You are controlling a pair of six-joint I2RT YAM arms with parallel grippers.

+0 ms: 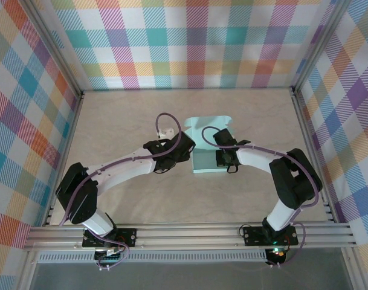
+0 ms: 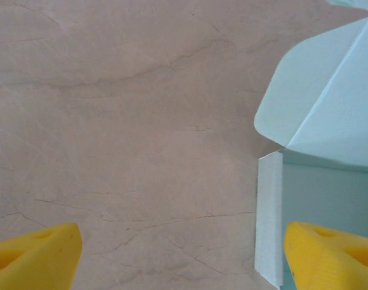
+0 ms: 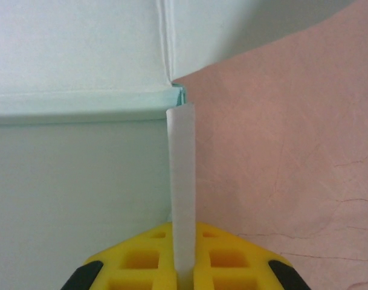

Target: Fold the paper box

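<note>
TWO ARMS, ONE HALF-FOLDED CARTON: The pale mint paper box point(image 1: 203, 160) lies partly formed at the middle of the marbled tabletop point(image 1: 123, 121), between the two arms. Its long axis runs from the near edge toward the far plaid wall point(image 1: 190, 42), and a round-cornered end flap point(image 1: 197, 125) points to the far side.

From overhead, the left gripper point(image 1: 185, 150) sits at the box's left edge and the right gripper point(image 1: 225, 160) sits over its near right part. The dark wrists hide the fingers there.

The left wrist camera supplies what the overhead view misses. The left gripper point(image 2: 184, 263) is spread wide and grasps nothing. One yellow finger point(image 2: 32, 257) hangs over bare table and the other finger point(image 2: 332, 254) over the box's floor. A raised left side strip point(image 2: 269, 217) stands on edge between them, just beside the second finger; whether the two touch cannot be told. Past the strip, a creased corner flap point(image 2: 316, 90) with a rounded edge spreads toward the table.

The right wrist camera shows the right gripper point(image 3: 184, 266) clenched on the right side strip point(image 3: 184, 169). The strip is pinched upright between yellow fingers point(image 3: 232, 260), with the box floor point(image 3: 75, 199) on one side and bare table on the other.
</note>
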